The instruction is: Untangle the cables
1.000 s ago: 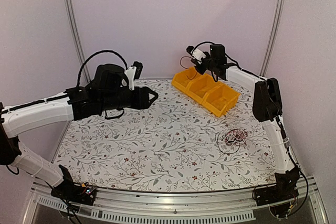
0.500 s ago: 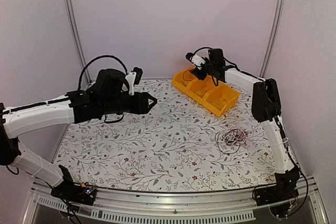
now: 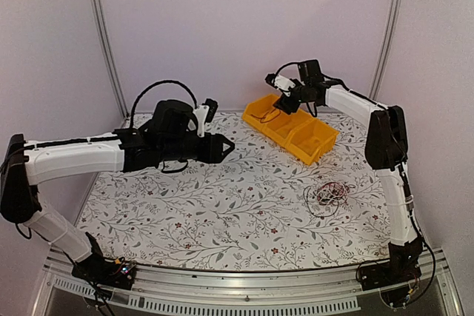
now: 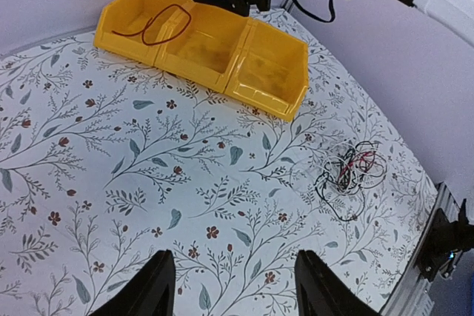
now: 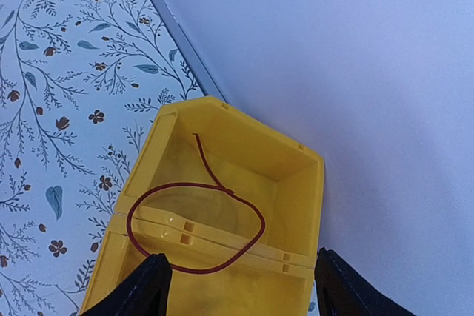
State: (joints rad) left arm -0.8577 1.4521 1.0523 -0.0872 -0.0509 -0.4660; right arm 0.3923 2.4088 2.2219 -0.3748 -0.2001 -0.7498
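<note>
A small tangle of black, red and white cables [image 3: 329, 194] lies on the flowered table, right of centre; in the left wrist view this bundle [image 4: 349, 172] is far ahead of the fingers. One red-brown cable [image 5: 230, 192] lies loose as a loop in the yellow bins [image 3: 324, 149], draped over the divider between the end and middle compartments. My right gripper [image 5: 243, 286] hovers open above that loop with nothing between its fingers. My left gripper [image 4: 233, 286] hangs open and empty over the middle of the table [image 3: 228, 147], well left of the bundle.
The row of three joined yellow bins [image 4: 271, 110] stands at the back of the table near the rear wall. The table's near-right corner and metal frame [image 4: 437, 242] are just beyond the bundle.
My right gripper has opened and let the red-brown cable drop into the bins after lowering slightly. My left arm has swung to the right, toward the table's middle.
</note>
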